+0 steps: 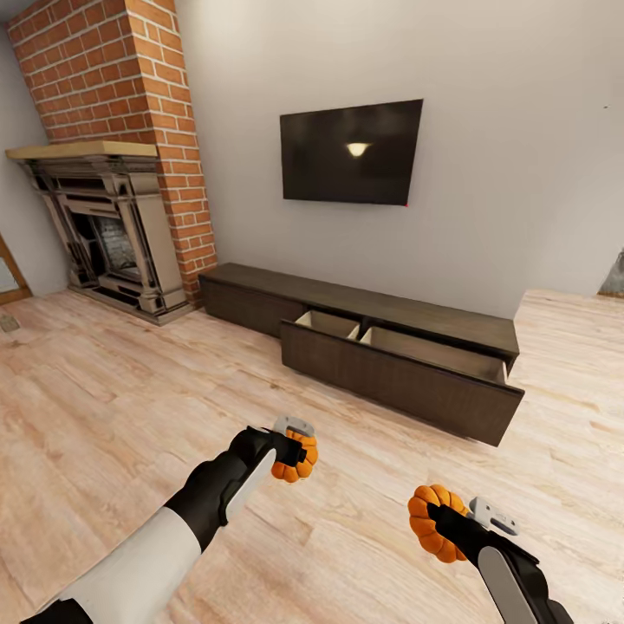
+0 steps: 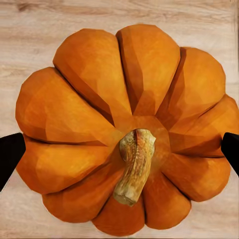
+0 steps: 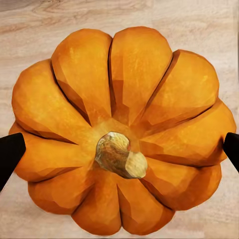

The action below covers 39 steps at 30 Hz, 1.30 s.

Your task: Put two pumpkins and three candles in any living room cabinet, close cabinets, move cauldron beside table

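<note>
Pale wood floor, brick fireplace far left, cabinet with drawer open, and near us left gripper and right gripper each clamp a pumpkin.

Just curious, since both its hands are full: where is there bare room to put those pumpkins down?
The open drawer of the cabinet shows two bare compartments. The cabinet top under the TV is bare, as is the floor. Nothing looks crowded.

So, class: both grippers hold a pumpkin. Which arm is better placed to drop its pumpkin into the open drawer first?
Probably the right. The right gripper with its pumpkin sits below the open drawer; the left gripper lies nearer the drawer's left end.
</note>
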Available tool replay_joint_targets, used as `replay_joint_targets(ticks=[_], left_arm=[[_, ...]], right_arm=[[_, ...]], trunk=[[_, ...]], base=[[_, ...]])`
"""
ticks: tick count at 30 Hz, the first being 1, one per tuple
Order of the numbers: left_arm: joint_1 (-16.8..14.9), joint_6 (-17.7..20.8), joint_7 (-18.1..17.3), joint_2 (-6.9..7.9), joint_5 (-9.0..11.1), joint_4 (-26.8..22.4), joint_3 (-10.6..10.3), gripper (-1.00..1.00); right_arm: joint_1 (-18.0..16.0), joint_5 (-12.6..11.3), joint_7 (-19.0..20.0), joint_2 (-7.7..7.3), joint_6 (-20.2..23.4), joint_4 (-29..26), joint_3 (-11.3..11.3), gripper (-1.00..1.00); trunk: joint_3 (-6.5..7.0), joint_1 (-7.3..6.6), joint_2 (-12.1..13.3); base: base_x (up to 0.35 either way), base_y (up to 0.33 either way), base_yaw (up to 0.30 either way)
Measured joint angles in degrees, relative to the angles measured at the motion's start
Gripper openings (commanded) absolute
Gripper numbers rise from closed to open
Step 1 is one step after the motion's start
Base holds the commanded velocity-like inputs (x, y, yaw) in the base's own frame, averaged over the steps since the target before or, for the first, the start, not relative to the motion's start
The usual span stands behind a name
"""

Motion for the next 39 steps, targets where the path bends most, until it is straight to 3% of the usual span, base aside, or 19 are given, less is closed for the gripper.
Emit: replay_joint_targets(ticks=[39], left_arm=[[0.01,0.20,0.00,0.04,-0.07,-0.05,-0.04,-1.00]], right_arm=[[0.01,0.02,0.04,0.00,0.06,0.01,0.00,-1.00]], trunk=[[0.00,0.00,0.00]], base=[[0.272,0.043,-0.287]])
